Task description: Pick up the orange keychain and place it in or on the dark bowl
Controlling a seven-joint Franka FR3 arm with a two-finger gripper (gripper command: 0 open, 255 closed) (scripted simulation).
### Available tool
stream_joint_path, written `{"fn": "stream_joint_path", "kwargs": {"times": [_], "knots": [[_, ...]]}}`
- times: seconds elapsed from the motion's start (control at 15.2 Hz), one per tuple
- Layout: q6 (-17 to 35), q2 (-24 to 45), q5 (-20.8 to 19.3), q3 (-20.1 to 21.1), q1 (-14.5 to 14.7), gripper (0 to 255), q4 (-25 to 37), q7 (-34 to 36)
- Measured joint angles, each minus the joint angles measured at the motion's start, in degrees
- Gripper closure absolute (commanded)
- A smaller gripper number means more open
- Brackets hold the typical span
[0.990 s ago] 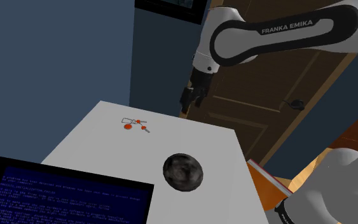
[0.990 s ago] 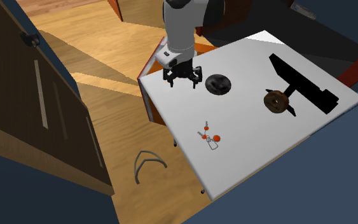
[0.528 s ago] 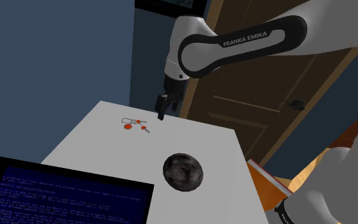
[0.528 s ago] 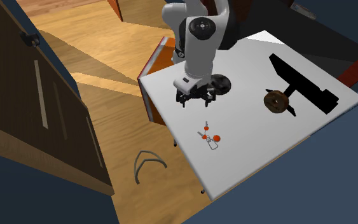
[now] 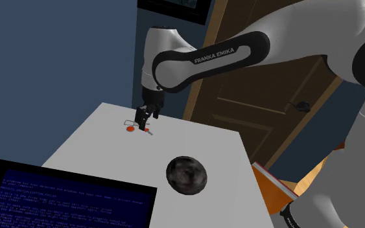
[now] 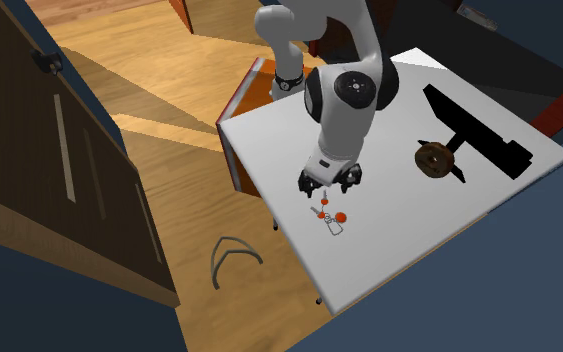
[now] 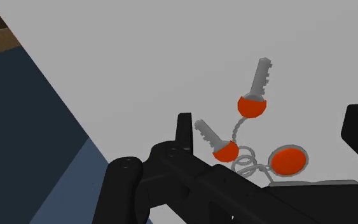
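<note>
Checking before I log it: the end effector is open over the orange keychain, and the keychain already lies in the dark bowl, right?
Not quite. The orange keychain lies on the white table, apart from the dark bowl, as the shoulder view shows. The end effector is open over it.

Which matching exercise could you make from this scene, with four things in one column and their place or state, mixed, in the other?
1. orange keychain
2. dark bowl
3. gripper
4. screen

a. open, just above the table
b. blue, at the shoulder view's lower left
c. round, holding nothing
d. flat on the table, below the gripper

Pairs: 1-d, 2-c, 3-a, 4-b.
</note>
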Motion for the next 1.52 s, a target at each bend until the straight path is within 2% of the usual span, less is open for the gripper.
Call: {"fn": "stream_joint_path", "kwargs": {"times": [0.4, 0.79, 0.86, 1.52], "knots": [[3.73, 2.34, -0.73, -0.21, 0.19, 0, -1.42, 0.23], [4.27, 2.8, -0.86, -0.25, 0.25, 0, -1.49, 0.33], [4.27, 2.8, -0.86, -0.25, 0.25, 255, -1.49, 0.33], [4.19, 2.17, -0.87, -0.23, 0.28, 255, -1.28, 0.47]]}}
